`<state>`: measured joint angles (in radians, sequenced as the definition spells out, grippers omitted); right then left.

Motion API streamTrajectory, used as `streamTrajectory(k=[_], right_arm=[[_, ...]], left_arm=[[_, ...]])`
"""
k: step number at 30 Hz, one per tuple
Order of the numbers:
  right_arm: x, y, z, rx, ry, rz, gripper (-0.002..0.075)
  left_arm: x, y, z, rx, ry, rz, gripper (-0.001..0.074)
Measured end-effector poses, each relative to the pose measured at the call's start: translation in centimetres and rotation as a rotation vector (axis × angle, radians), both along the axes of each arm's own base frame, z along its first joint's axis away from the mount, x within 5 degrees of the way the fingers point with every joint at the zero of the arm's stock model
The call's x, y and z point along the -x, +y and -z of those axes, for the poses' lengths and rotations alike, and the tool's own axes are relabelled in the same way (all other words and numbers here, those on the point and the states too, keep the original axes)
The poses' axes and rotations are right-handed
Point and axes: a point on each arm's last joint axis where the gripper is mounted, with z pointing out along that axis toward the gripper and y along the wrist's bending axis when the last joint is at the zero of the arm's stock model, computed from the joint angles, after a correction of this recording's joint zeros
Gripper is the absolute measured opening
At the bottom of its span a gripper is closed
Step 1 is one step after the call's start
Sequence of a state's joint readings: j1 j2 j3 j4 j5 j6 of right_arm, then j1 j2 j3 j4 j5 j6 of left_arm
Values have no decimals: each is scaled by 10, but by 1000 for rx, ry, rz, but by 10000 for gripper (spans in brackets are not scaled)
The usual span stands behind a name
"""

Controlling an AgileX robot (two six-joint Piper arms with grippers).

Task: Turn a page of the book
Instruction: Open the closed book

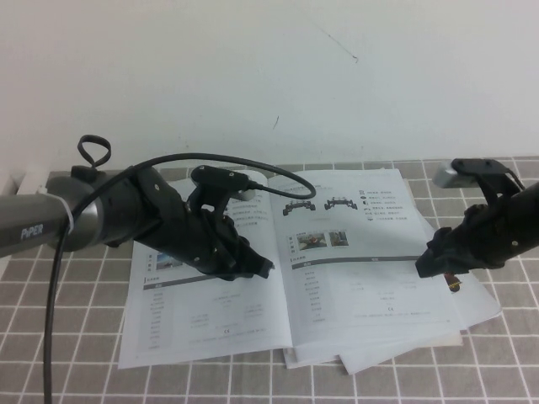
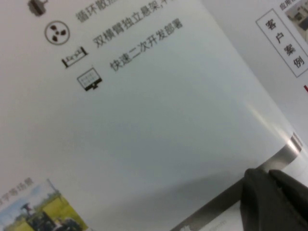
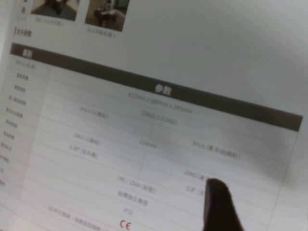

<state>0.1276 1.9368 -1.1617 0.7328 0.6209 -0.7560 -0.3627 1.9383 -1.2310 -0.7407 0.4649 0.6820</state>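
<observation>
The left gripper (image 1: pixel 253 268) moved low over the book (image 1: pixel 278 261), grip unreadable, while the right gripper (image 1: pixel 434 261) hovered, jaws apparently wide, and needed one leaf only.

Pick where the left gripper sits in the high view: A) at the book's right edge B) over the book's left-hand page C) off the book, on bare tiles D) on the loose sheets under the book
B: the left gripper is over the left-hand page of the open book; the right gripper is at the right edge.
</observation>
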Motion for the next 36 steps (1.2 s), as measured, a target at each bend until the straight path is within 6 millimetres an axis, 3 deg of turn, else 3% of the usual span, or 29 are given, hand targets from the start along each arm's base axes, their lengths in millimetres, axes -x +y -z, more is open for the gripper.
streamTrajectory(k=[8,17,28,36], right_arm=[[-2,0,17,12,30,-31,374],[-5,3,21,-18,47,-12,374],[-15,16,4,-155,95,-54,375],[-22,18,-9,-163,75,-90,375]], left_arm=[[0,-1,16,-8,52,6,-4],[0,-2,16,-3,60,9,-4],[2,-2,16,0,75,18,-4],[2,-2,16,2,78,18,-4]])
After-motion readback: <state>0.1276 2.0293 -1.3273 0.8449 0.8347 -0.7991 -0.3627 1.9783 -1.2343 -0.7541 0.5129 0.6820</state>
